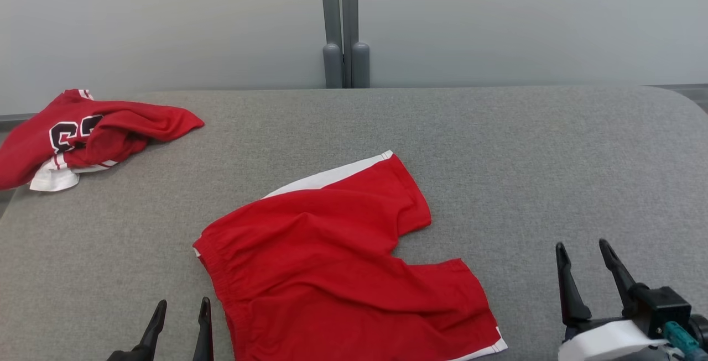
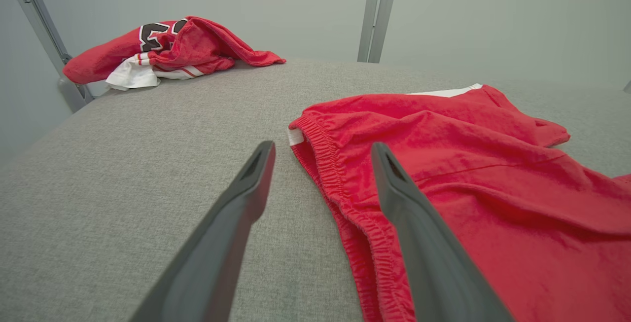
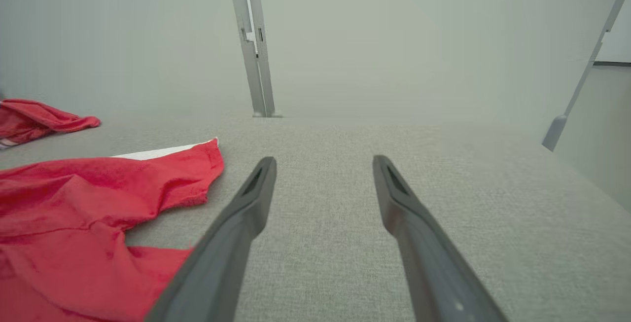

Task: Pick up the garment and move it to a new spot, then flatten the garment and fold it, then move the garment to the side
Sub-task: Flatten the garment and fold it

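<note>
The garment (image 1: 337, 256) is a pair of red shorts with white side stripes, lying spread on the grey table (image 1: 525, 145) near its front middle, waistband toward the left. My left gripper (image 1: 184, 305) stands open at the lower left, just beside the waistband (image 2: 325, 164), with nothing between its fingers. In the left wrist view the left gripper (image 2: 323, 149) frames the waistband's corner. My right gripper (image 1: 583, 247) is open at the lower right, apart from the shorts' leg hem. The right wrist view has the right gripper (image 3: 324, 161) over bare table, with the shorts (image 3: 88, 198) to its left.
A crumpled red jersey (image 1: 88, 134) with dark numbers and white trim lies at the table's far left corner, also the jersey (image 2: 167, 46) in the left wrist view. A grey post (image 1: 344, 24) rises behind the table's far edge. A pale wall stands beyond.
</note>
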### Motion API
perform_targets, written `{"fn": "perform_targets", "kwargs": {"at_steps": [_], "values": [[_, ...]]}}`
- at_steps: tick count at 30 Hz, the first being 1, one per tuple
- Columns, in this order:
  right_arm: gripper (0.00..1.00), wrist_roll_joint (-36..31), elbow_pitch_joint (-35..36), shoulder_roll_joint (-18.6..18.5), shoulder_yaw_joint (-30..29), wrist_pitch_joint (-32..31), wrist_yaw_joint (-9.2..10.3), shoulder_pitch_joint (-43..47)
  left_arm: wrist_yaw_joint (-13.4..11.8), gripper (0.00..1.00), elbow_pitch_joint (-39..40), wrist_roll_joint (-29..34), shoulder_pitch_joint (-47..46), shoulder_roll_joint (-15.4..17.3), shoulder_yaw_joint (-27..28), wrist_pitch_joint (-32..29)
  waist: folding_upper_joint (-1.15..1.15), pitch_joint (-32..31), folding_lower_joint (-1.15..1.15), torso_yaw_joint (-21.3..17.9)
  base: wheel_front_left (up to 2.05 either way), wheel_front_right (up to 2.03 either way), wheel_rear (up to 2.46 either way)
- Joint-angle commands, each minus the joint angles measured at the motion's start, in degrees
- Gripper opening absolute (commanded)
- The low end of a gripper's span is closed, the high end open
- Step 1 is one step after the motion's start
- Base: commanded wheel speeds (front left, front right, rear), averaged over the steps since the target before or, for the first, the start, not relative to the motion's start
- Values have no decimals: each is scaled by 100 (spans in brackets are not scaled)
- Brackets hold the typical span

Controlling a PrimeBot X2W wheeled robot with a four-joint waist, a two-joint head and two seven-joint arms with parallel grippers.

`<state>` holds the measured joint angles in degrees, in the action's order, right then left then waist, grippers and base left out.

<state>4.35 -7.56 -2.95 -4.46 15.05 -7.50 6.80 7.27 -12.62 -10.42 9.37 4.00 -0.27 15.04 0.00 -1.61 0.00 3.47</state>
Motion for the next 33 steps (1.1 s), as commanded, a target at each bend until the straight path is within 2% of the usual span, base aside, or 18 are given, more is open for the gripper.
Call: {"fn": "perform_targets", "kwargs": {"at_steps": [1,3,5,8,12,15,18,21,26,30,33], "values": [[100,57,164,-8,43,20,2,-122,16,100,32,52,-90,-20,34,20,0,7,0,-1,0,0,0],[100,73,271,-3,192,19,2,-95,16,100,-85,78,-68,-26,23,19,0,-1,0,12,0,0,0],[100,107,96,-71,543,20,-1,-9,16,100,-151,66,-93,4,-34,-228,0,-20,0,37,0,0,0],[100,241,-152,-414,1285,-439,3,14,21,100,120,-117,-27,71,-244,-1215,0,-23,0,105,0,0,0],[100,595,-291,-792,2082,-1583,4,180,25,100,728,-503,314,299,-686,-2765,0,66,0,176,0,0,0],[100,713,-345,-1023,2358,-2159,4,220,27,100,1243,-829,530,419,-892,-3518,0,203,0,200,0,0,0],[100,731,-340,-1056,2300,-2411,4,254,27,100,1722,-1275,769,390,-1042,-4019,0,363,0,217,0,0,0],[100,605,-282,-1025,2163,-2466,4,196,23,100,1886,-1299,813,500,-1061,-4177,0,507,0,193,0,0,0],[100,480,-121,-1010,2070,-2551,4,93,-75,100,1806,-1356,786,500,-1035,-4270,0,621,0,133,0,0,0],[100,438,-69,-1026,2041,-2613,4,23,-60,100,1644,-1394,712,480,-1042,-4183,0,654,0,107,0,0,0],[100,435,-59,-970,2057,-2640,4,-15,-149,100,1489,-1264,627,510,-998,-4060,0,637,0,100,0,0,0]]}}
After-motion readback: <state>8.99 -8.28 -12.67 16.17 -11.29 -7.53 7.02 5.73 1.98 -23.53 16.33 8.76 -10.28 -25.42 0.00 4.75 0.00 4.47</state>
